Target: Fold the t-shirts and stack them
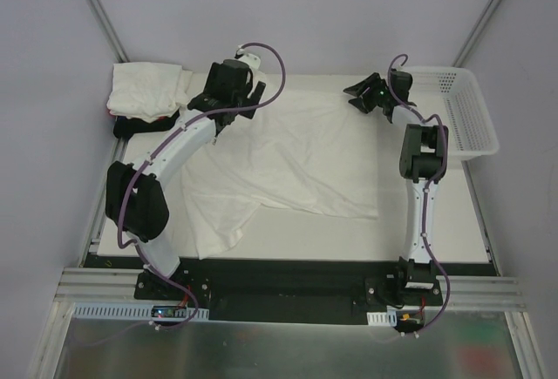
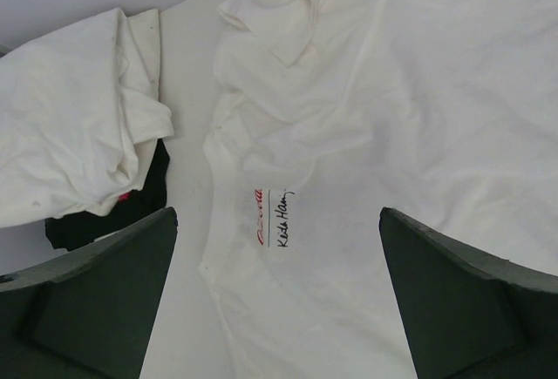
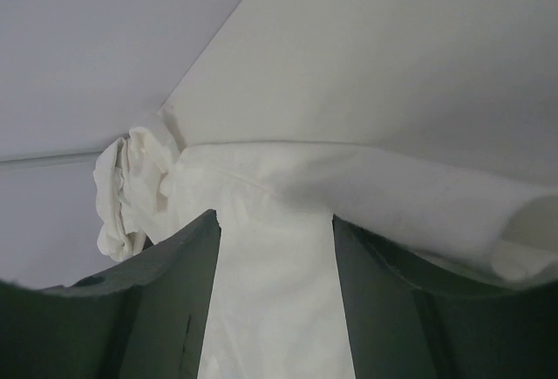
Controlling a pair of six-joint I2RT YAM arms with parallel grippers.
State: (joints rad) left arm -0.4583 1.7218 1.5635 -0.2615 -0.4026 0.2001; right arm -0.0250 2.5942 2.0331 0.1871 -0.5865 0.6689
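One white t-shirt lies opened out across the middle of the table, collar toward the far-left corner and lower part reaching toward the right. My read is that it is spread flat so the folds can go in cleanly. The pile of shirts sits in the far-left corner, white cloth on top and a black shirt peeking out underneath, parked clear of the working area. The white mesh basket stands at the far-right corner, apart from the cloth.

Left arm now: it bows out along the left edge, elbow out wide, then arcs in toward the far-left part of the surface. The left gripper points down over the neck of the spread shirt with its jaws as wide as they go and nothing between them. The neck label shows right in the gap. It looks lined up for a grab at the collar, just beside the pile but not touching it.

Right arm: it rises from its base, forearm reaching to the far edge, right of centre. The right gripper hangs low over the shirt's far-right part, where the cloth bunches and rolls. Its jaws stand partly apart, white fabric showing through the gap — whether the pads touch it, I cannot tell.
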